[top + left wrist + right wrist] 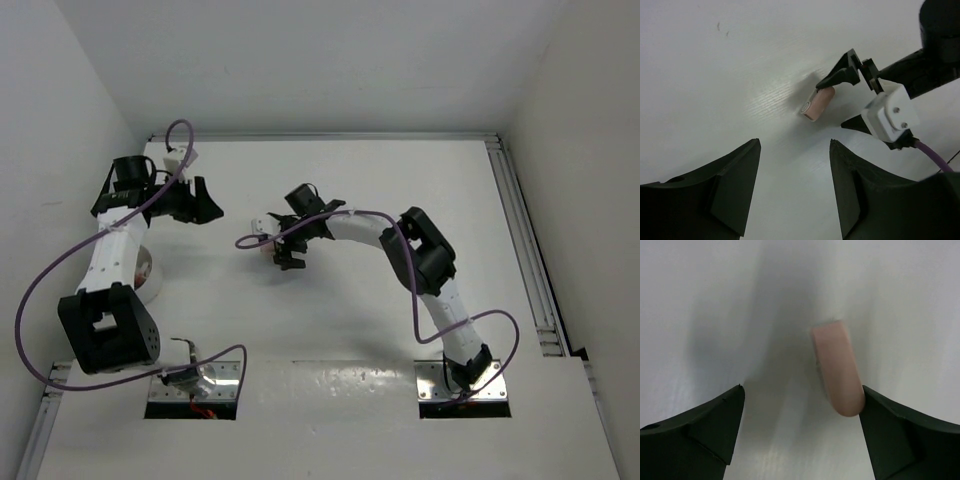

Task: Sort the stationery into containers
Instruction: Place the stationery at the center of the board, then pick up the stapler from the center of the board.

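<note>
Two claws at work, with one small piece of stationery in play. Far left: left claw (207,200) hovering above the bare counter (350,180), fingers roughly half parted, nothing held or touched. Beneath that arm, a rounded white shape, mostly covered, probably the white tub (152,280); contents unseen. Toward the middle: right claw (802,388) low over the counter, spread wide and gripping nothing, straddling the pink eraser (836,365). Lying flat on the counter, well apart from the tub, long side running along the fingers rather than across them. Not centred: close against the finger on the right of the wrist view, possibly touching it, with a broad gap to the other. Judged light, short and stubby, rubbery enough to give a little under pressure and to hold well against the pads, so no hard squeeze needed. Rounded along its length by the look of it, hence liable to roll or skid if pushed from one side only. Best taken across the narrow width at mid-length, after a sideways shift to centre it, closing gently for even contact on both sides.
</note>
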Tool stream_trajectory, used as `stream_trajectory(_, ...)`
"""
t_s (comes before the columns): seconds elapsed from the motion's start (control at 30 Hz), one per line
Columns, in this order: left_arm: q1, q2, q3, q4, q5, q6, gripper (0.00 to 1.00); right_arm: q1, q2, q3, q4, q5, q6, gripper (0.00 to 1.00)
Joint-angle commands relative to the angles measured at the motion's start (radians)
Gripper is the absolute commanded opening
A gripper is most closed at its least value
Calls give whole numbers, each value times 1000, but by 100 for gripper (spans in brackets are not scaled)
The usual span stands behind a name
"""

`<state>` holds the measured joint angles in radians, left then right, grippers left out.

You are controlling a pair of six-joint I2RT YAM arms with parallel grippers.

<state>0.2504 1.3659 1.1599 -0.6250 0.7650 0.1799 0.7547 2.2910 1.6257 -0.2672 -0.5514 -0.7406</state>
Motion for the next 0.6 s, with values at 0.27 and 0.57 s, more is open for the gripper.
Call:
stream_trajectory(0.27, -218, 212, 150, -25, -36, 202, 61, -213, -553, -398, 30, -111, 435, 90)
stream_trajectory(0.57, -405, 401, 277, -180, -133, 573, 57, -483, -826, -665, -67, -162, 612, 88)
